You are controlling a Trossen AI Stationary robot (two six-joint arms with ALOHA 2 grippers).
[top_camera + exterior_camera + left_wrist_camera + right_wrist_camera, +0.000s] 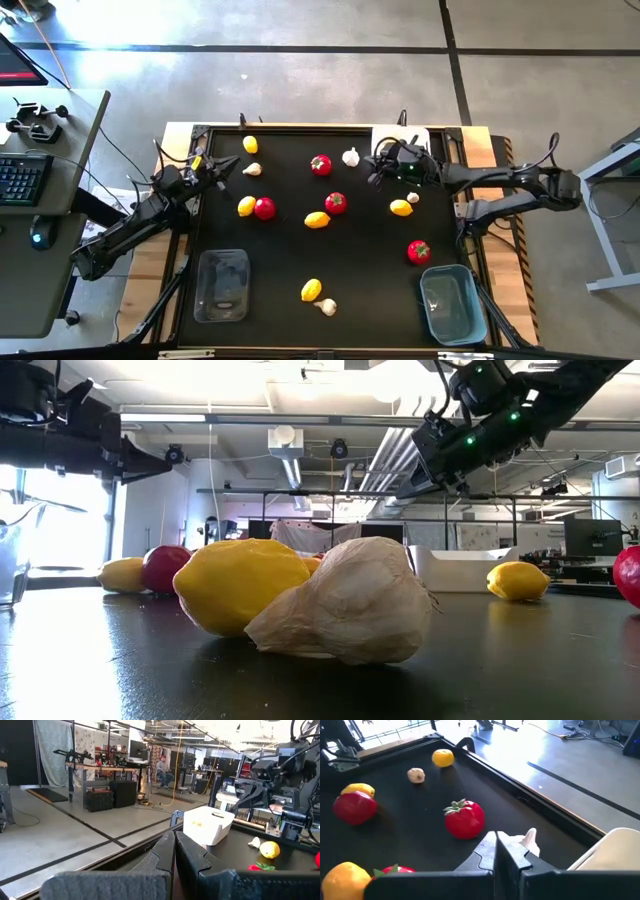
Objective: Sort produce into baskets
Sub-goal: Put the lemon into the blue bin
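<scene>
My right gripper [378, 166], fingers pressed together and empty, hangs over the table's far edge beside a garlic bulb [351, 157] and the white tub [420, 134]. My left gripper [228, 166], also closed, waits at the left rim. Tomatoes [321, 165], lemons [317, 220] and bulbs lie scattered across the mat, outside the clear tub [222, 285] and blue tub [452, 304].

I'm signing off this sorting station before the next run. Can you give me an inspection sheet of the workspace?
Surface: black table top, dry, intact.
Job's things: four tomatoes, five lemons and four garlic bulbs loose on it; clear basket and blue-grey basket at the near edge, white basket at the far edge, partly under the right arm.
Clutter: nothing seen.
Grippers: left gripper over the far left, right gripper over the far right, both with jaws shut, holding nothing.
Cables: along both arms.
Surroundings: desk with keyboard; seated person far off.
</scene>
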